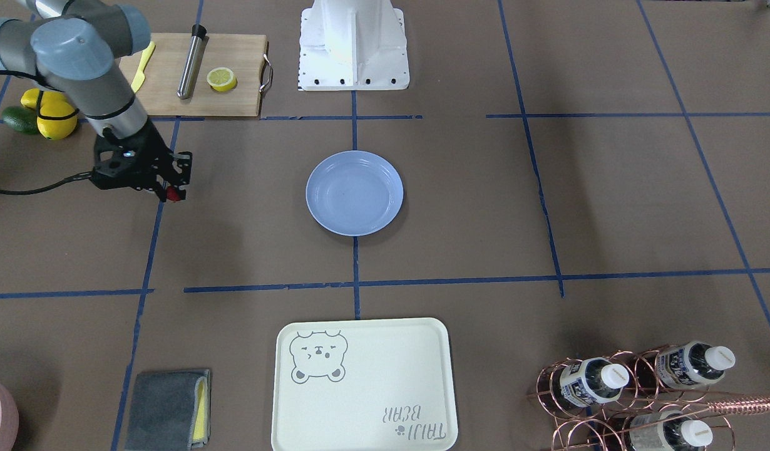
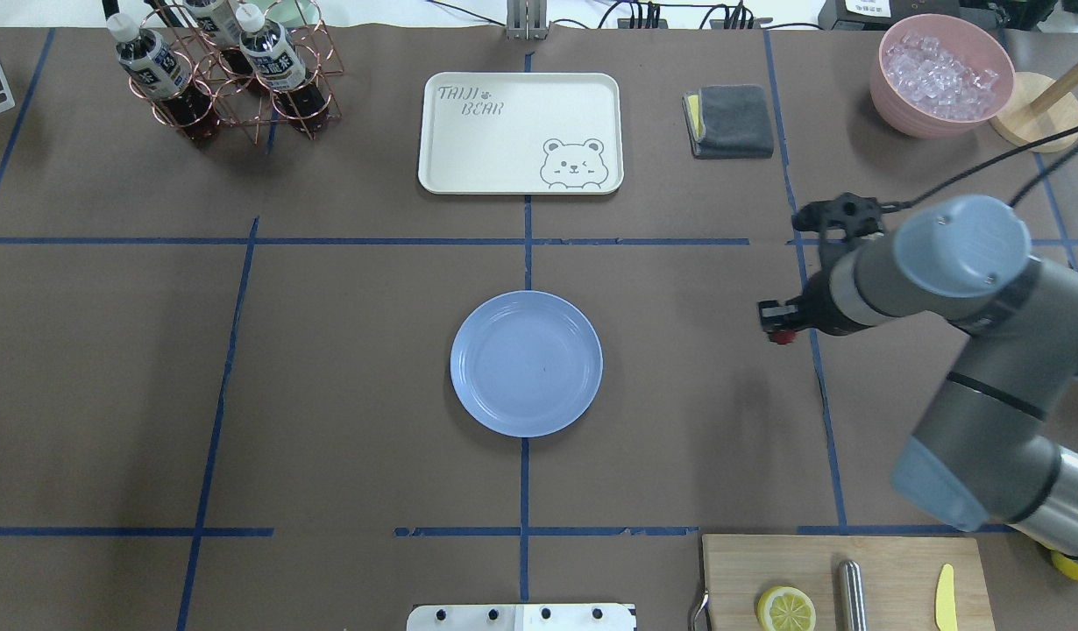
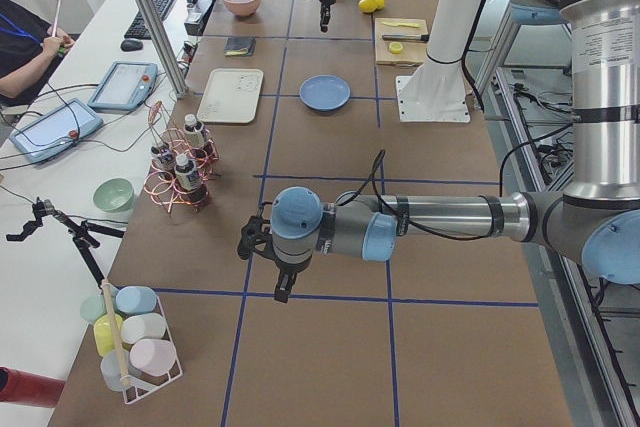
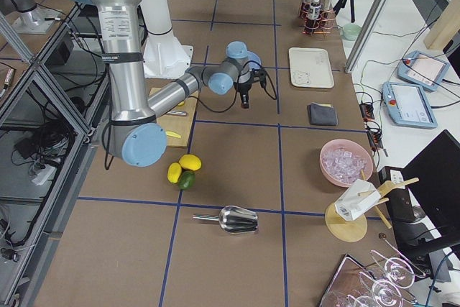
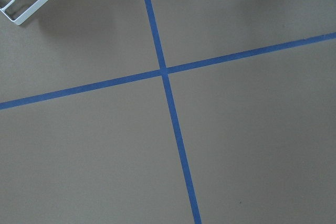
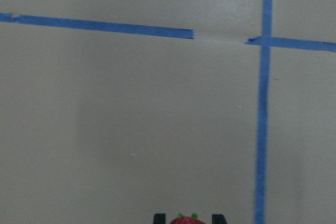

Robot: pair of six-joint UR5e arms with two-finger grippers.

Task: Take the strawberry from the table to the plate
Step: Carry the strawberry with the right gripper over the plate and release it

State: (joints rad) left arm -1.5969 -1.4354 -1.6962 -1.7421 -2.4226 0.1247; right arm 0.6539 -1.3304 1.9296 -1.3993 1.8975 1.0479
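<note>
Clasping strawberry (image 1: pixel 174 195), plate (image 1: pixel 354 220) well apart, lemons (image 1: pixel 56 119) near

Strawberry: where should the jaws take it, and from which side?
Across its round body, coming straight down from above. The strawberry is tiny and roundish, so two opposite flanks offer the only real purchase. The right gripper has it just that way, with a finger on either side, pointing down over the table. A light squeeze is probably wise, since a berry likely bruises.

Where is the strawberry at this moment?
In the overhead view the strawberry is on the right side, held in the right gripper, to the right of the plate and beside a blue tape line.
</note>
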